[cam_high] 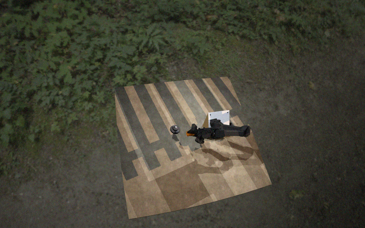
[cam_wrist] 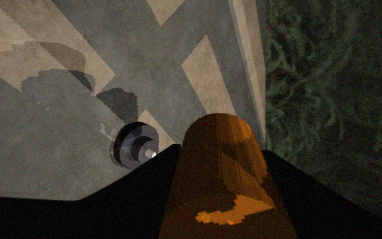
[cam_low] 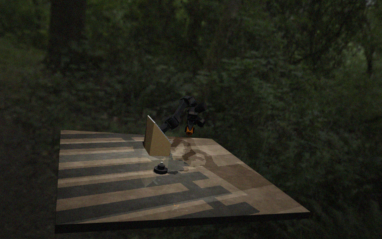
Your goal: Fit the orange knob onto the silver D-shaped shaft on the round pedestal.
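Note:
My gripper (cam_high: 191, 133) (cam_low: 189, 130) (cam_wrist: 219, 155) is shut on the orange knob (cam_high: 189, 134) (cam_low: 189, 130) (cam_wrist: 224, 172), held in the air to the right of the pedestal in the top view. The knob is tilted, and its end with a dark round opening faces the exterior view. The flat side of its hole cannot be made out. The black round pedestal (cam_high: 172, 131) (cam_low: 160, 170) (cam_wrist: 125, 156) stands on the table with the small silver shaft (cam_high: 175, 127) (cam_low: 161, 162) (cam_wrist: 150, 153) bare on top. In the wrist view it lies left of the knob, partly behind a finger. The shaft's flat side is too small to tell.
A wedge-shaped block (cam_high: 220, 115) (cam_low: 158, 141) with a white sloped face and tan sides stands beside the arm, behind the pedestal in the exterior view. The square table (cam_high: 175, 192) (cam_low: 112, 204) has striped patches of light and shadow. The table's edge shows at the right in the wrist view.

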Robot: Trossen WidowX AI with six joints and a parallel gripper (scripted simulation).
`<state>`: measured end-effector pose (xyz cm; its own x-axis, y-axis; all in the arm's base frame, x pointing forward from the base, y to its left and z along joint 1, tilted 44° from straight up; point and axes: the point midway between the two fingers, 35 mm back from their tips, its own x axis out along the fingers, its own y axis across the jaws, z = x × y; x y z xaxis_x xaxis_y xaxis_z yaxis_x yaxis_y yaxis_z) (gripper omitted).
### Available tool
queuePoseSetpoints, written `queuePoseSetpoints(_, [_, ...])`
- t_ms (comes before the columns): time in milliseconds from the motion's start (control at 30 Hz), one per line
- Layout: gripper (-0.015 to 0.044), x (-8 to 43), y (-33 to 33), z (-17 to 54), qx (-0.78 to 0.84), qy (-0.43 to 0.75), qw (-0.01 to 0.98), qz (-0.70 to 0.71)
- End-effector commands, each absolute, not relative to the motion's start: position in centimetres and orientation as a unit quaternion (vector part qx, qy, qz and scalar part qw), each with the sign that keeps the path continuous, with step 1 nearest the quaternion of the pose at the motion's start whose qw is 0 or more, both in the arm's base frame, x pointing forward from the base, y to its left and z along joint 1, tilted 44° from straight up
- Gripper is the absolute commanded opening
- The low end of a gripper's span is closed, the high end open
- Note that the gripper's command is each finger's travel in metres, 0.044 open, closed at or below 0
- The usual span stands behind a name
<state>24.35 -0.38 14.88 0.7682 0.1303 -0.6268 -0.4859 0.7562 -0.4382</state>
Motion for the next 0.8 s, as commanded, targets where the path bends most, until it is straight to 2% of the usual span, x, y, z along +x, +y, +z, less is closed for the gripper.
queuePoseSetpoints(0, [0.0000,24.38,-0.53,15.07,-0.307,0.288,0.893,0.158])
queuePoseSetpoints(367, [0.0000,24.21,-0.24,14.91,-0.321,0.271,0.901,0.111])
queuePoseSetpoints(767, [0.0000,24.18,-0.11,14.73,-0.318,0.278,0.897,0.131])
